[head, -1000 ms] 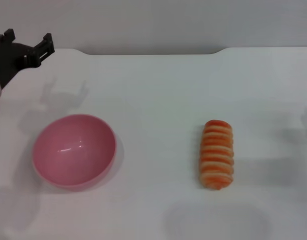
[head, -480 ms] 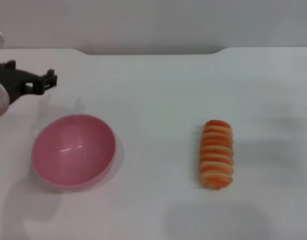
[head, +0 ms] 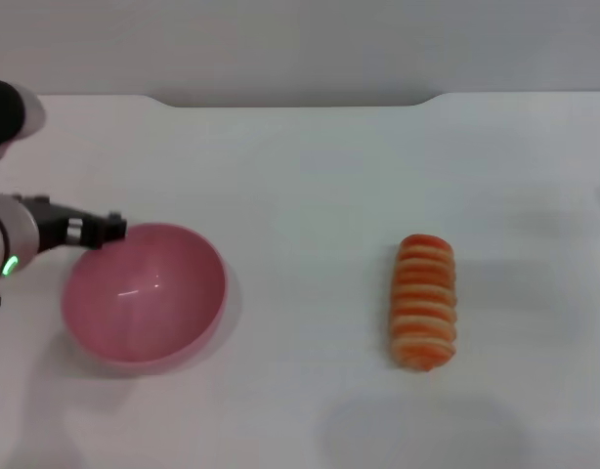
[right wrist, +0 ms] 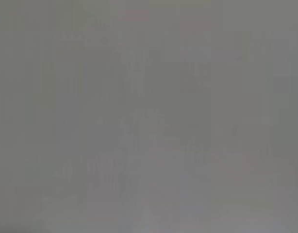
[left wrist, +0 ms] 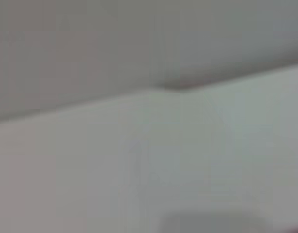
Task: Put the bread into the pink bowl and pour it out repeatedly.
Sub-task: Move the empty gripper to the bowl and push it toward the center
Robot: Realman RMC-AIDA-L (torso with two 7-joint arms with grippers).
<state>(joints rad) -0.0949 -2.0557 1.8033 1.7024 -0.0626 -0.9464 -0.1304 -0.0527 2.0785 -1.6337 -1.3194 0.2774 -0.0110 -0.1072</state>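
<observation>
Since a moment ago, the left end effector (head: pixel 112 231) has dropped to the pink bowl (head: pixel 146 295)'s far-left rim; it is open. Bread (head: pixel 425 301) lies on the counter (head: pixel 310 176), well right. Left wrist view: only blurred counter (left wrist: pixel 188 160).

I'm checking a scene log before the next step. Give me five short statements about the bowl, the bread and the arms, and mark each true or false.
1. The bread lies inside the pink bowl. False: it lies on the white table, well apart from the bowl, on the robot's right of it.
2. The pink bowl stands upright with nothing in it. True.
3. The left gripper is at the bowl's far left rim. True.
4. The right gripper is holding the bread. False: no right gripper shows in the head view, and nothing touches the bread.
5. The bread lies with its long axis running across the table from left to right. False: it runs from near to far.
</observation>
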